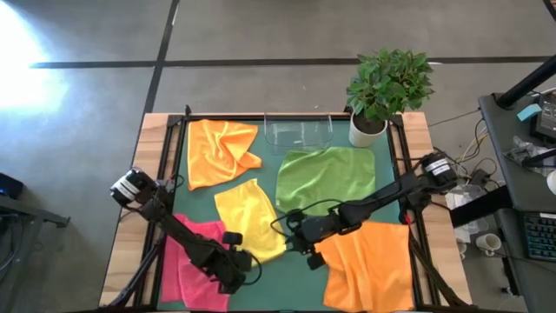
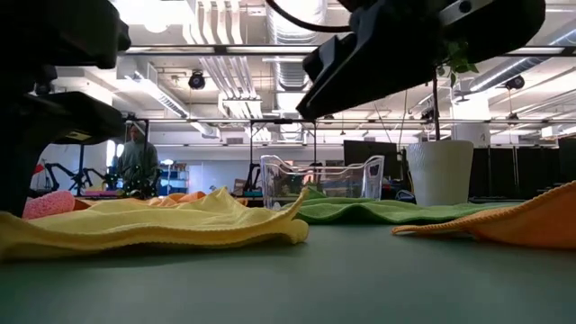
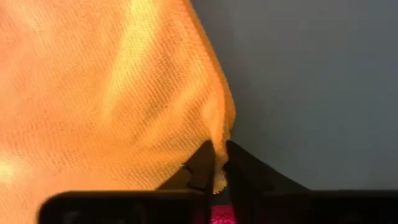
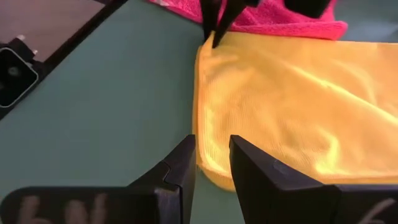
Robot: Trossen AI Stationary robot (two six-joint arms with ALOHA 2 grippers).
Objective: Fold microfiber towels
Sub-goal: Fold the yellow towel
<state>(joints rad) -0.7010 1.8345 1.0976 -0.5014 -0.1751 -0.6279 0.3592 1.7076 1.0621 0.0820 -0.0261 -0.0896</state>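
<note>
Ref pt: yellow towel (image 1: 251, 217), lying mid-mat on the green table mat (image 1: 295, 283). Left gripper (image 3: 219, 163) sits at the towel's near corner, fingers pinched tight on the cloth edge, a bit of hem poking out between the tips; prob. holding that corner so it can be lifted and carried across for a fold. Right gripper (image 4: 212, 163) is at the towel's other near corner, fingers part-way apart and hovering above the hem, not yet around it, so nothing held yet, likely lining up to take the 2nd corner so both arms lift together. Other cloths relative to the yellow one: pink towel (image 1: 195, 261) touching it on the left-arm side, partly under the left arm; lime green towel (image 1: 326, 174) just beside it toward the plant (image 1: 387, 83); one orange towel (image 1: 221, 149) beyond it at the far-left of the mat, the other orange towel (image 1: 369, 261) near it on the right-arm side. Clear bin (image 1: 300, 132) sits beyond the yellow towel at the far edge. Hard to tell: overhead, both grippers are dark blobs, finger gap unreadable; low view shows only arm undersides; left wrist view too close, towel tinted orange there; pink towel's full outline is hidden.
</note>
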